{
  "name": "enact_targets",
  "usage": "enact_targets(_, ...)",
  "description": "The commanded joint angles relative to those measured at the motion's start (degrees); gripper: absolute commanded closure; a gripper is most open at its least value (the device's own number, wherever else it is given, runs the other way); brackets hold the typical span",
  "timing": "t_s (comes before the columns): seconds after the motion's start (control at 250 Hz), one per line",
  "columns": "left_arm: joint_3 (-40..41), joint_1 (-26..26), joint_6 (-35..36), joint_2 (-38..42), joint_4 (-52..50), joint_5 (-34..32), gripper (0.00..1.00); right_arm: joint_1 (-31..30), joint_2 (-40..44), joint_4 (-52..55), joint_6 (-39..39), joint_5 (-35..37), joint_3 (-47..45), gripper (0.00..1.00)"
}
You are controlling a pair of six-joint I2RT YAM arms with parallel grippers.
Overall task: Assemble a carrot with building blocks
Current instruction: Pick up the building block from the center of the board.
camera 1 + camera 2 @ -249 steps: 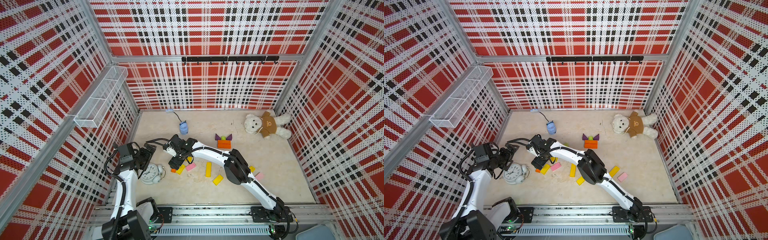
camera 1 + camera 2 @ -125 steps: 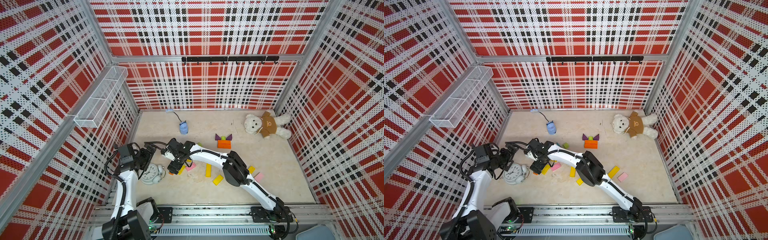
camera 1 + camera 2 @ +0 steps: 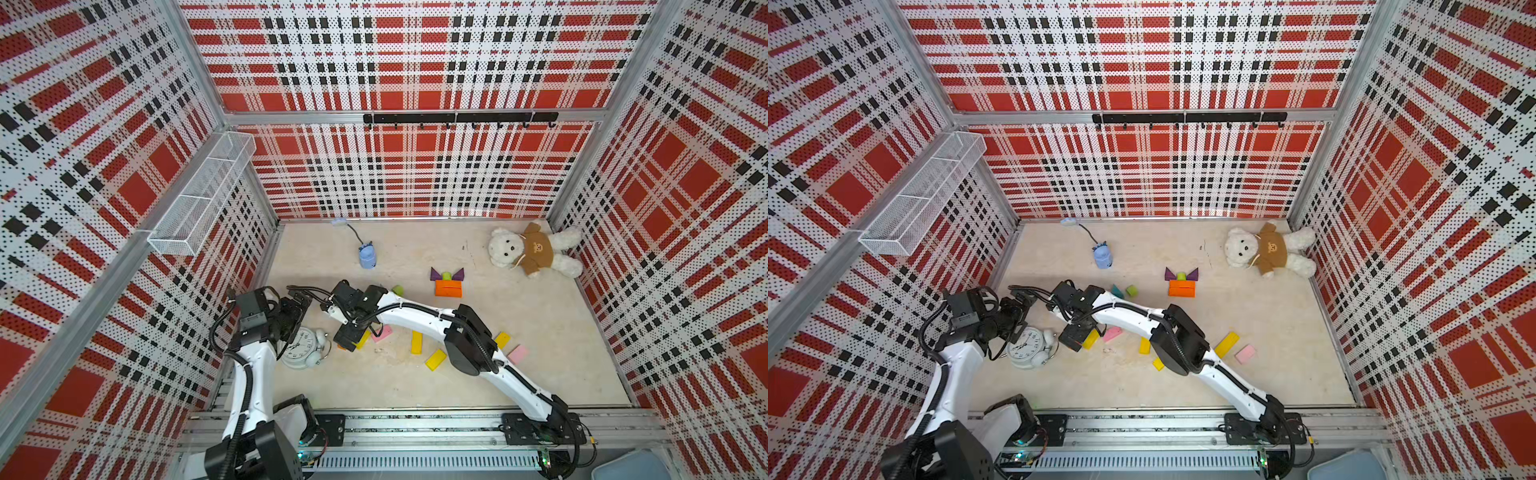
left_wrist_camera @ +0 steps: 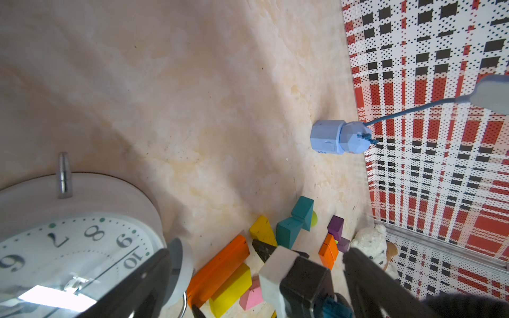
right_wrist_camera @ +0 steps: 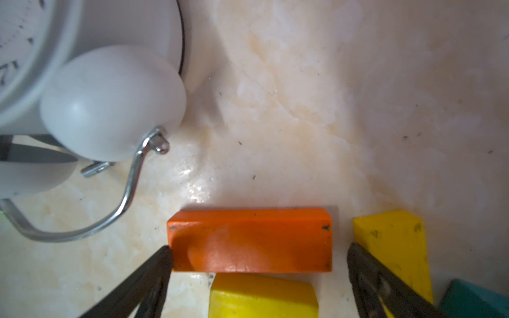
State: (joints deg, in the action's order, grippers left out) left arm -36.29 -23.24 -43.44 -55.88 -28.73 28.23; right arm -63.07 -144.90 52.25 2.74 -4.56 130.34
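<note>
Since a second ago the right arm's wrist has shifted slightly toward seven o'clock and its claw has spread wider; the left arm has stayed put. We find the right gripper (image 5: 260, 250) low over the orange bar (image 5: 250, 239), jaws wide, straddling the bar's length. One fingertip (image 5: 161, 260) touches an end, and the other stands just clear.

The bar lies flat on the table (image 3: 519, 395), at about eight o'clock from the table's centre. Two yellow bars (image 5: 394, 239) lie just beside it, with a teal piece (image 5: 473, 300) near them. The alarm clock (image 3: 301, 343) sits close at nine o'clock of the bar.

The left gripper (image 3: 297, 308) hangs over the clock's twelve-o'clock edge, jaws wide, holding nothing.

At two o'clock of the right gripper, well apart, we note an orange block (image 3: 448, 287). Two purple triangles (image 3: 435, 274) and a lime stub (image 3: 446, 275) lie just beside its twelve-o'clock side.
</note>
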Motion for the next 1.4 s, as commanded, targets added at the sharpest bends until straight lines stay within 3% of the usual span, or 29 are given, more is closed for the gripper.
enact_targets(0.0,0.6,-0.6,-0.5,0.8,2.3,1.3,0.01,-1.2,-1.7,-0.1,0.2,-3.1,0.5,0.0)
enact_targets(0.212,0.8,-0.5,-0.8,0.6,2.8,1.8,0.0,-1.3,-1.2,-1.2,-1.7,-4.7,-0.2,0.0)
enact_targets(0.784,1.1,-0.5,-1.2,0.7,3.4,2.1,0.01,-2.3,-3.8,-1.3,-3.3,2.9,-0.6,0.01)
enact_targets(1.072,1.4,-0.6,-1.2,0.6,4.9,3.8,0.0,-2.2,3.2,-6.6,-6.3,3.9,-7.8,0.12)
enact_targets(1.397,1.7,2.3,-0.2,1.1,7.6,7.4,0.0,0.7,8.3,-7.8,-13.8,4.0,-5.2,0.15)
